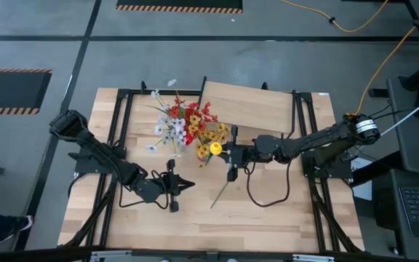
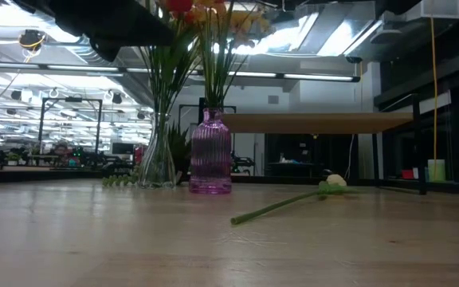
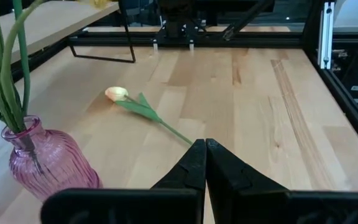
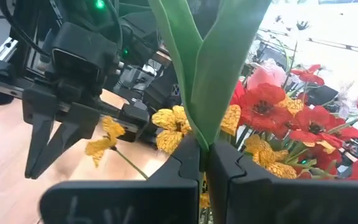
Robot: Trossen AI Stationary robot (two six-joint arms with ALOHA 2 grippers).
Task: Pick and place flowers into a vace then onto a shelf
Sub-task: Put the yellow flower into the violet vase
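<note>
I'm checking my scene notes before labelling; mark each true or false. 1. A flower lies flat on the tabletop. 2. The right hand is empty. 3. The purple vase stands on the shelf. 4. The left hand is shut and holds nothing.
1. True: one flower lies flat on the tabletop.
2. False: the right hand is shut on a green stem.
3. False: the purple vase stands on the tabletop; the shelf holds no vase.
4. True: the left hand is shut and holds nothing.

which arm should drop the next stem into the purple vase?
Right, probably. The right gripper is shut on a green stem and sits beside the bouquet over the purple vase. The left gripper is shut and empty, hovering over bare table short of the loose flower.
</note>
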